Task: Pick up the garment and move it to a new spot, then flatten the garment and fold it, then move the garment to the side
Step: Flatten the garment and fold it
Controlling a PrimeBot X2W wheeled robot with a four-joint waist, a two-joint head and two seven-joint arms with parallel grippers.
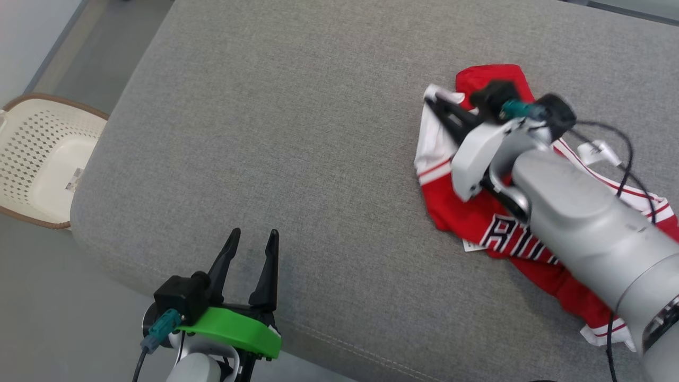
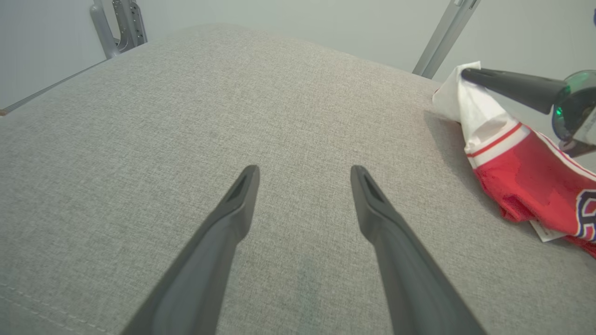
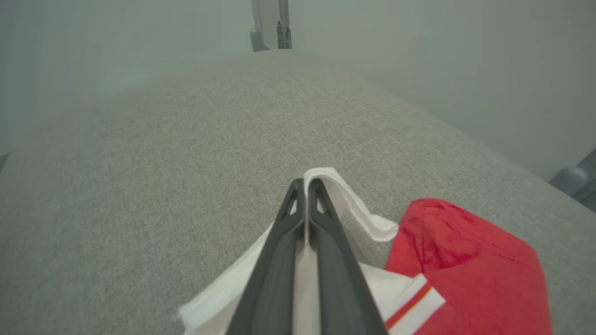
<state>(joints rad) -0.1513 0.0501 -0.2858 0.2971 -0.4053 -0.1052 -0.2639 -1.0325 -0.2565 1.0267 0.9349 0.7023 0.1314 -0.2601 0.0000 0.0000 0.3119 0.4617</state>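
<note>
The garment (image 1: 480, 217) is a crumpled red and white jersey with dark lettering, lying at the right of the grey cushioned surface (image 1: 297, 132). My right gripper (image 1: 432, 100) is shut on a white edge of the garment (image 3: 347, 200), the cloth pinched between its closed fingertips (image 3: 305, 186) and lifted slightly. From the left wrist view the same garment (image 2: 526, 177) sits at the right, with the right gripper's fingers (image 2: 512, 86) on its white corner. My left gripper (image 1: 253, 236) stands open near the front edge, apart from the garment, holding nothing (image 2: 303, 174).
A cream perforated basket with a brown rim (image 1: 37, 159) stands on the floor at the left of the surface. Wide bare grey cushion lies between the two grippers. A metal frame post (image 2: 118, 25) rises behind the far edge.
</note>
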